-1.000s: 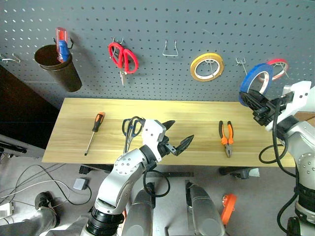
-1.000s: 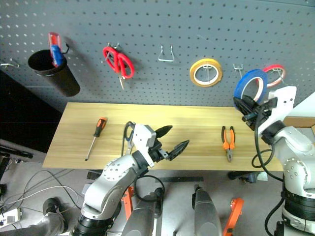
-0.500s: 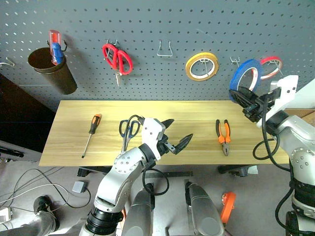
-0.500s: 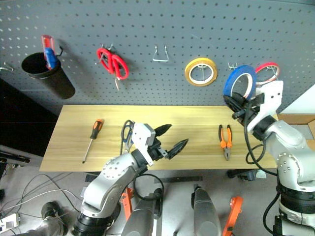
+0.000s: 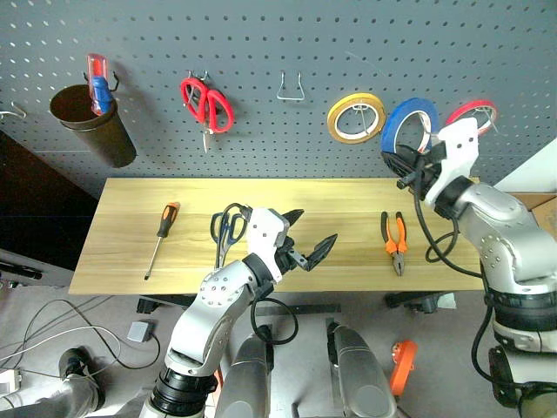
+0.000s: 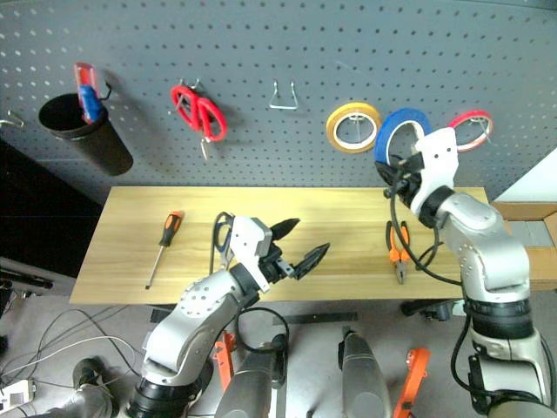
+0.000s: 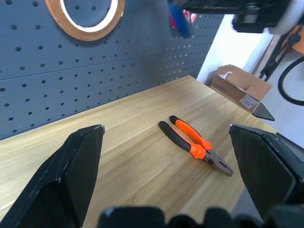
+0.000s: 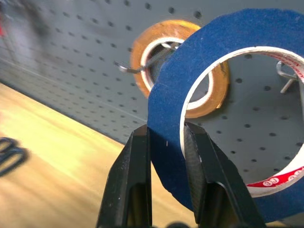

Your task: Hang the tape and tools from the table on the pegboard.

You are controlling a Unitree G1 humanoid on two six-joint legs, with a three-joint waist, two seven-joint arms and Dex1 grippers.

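A: Starting at the left of the pegboard [image 5: 348, 35]?

B: Yes. Hanging there: a dark cup [image 5: 96, 124] with a red-and-blue handled tool [image 5: 97, 80] standing in it, then red-handled scissors [image 5: 207, 102], then a bare wire hook [image 5: 290, 87].

A: And lying on the counter [image 5: 122, 226] below?

B: Screwdriver [image 5: 161, 236] resting near the left end, orange-and-black handle toward the board. Dark-handled scissors [image 5: 229, 229] lying just to its right, partly hidden behind the left arm.

A: Left gripper [image 5: 306, 237]?

B: Hovering above the middle of the counter with fingers spread wide, grasping nothing. Looking along it in the left wrist view: pliers [image 7: 195, 144] lying flat on the wood, well apart from both fingers [image 7: 71, 175].

A: Further right?

B: Yellow tape ring [image 5: 356, 117] hanging on its hook. Pliers resting on the counter beneath it, orange handles pointing toward the board.

A: Right gripper [image 8: 166, 142]?

B: Clenched on the blue tape [image 5: 407, 126], pinching the ring's band between both fingers, one inside the ring and one outside. Holding the ring upright close in front of the pegboard, between the yellow ring and the red tape ring [image 5: 474, 113], overlapping the yellow one in the right wrist view. Whether touching a hook, cannot tell.
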